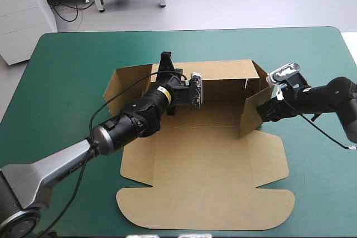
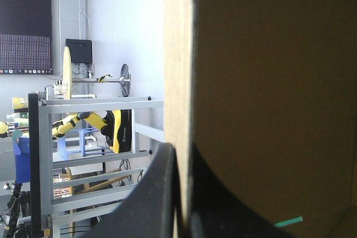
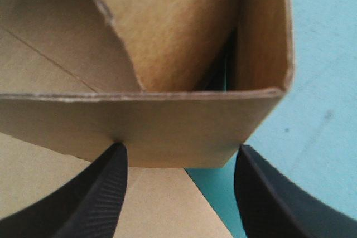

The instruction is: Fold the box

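Note:
The brown box (image 1: pixel 206 165) lies on the teal-green cover, its lid and front flaps flat toward the near edge. The back wall (image 1: pixel 223 79) and the right side wall (image 1: pixel 252 112) stand raised. My left gripper (image 1: pixel 165 62) is at the back wall's left end, shut on the box. In the left wrist view the board's edge (image 2: pixel 178 82) runs up between the gripper's (image 2: pixel 181 154) fingers. My right gripper (image 1: pixel 268 108) is open at the right wall's outer side. In the right wrist view the folded wall (image 3: pixel 167 126) spans just ahead of that gripper (image 3: pixel 181 149).
The box's left side flap (image 1: pixel 120 85) leans outward beside the left arm. Teal-green cover (image 1: pixel 61 82) shows all around the box, widest on the left. The table's right edge (image 1: pixel 348 54) runs close behind the right arm.

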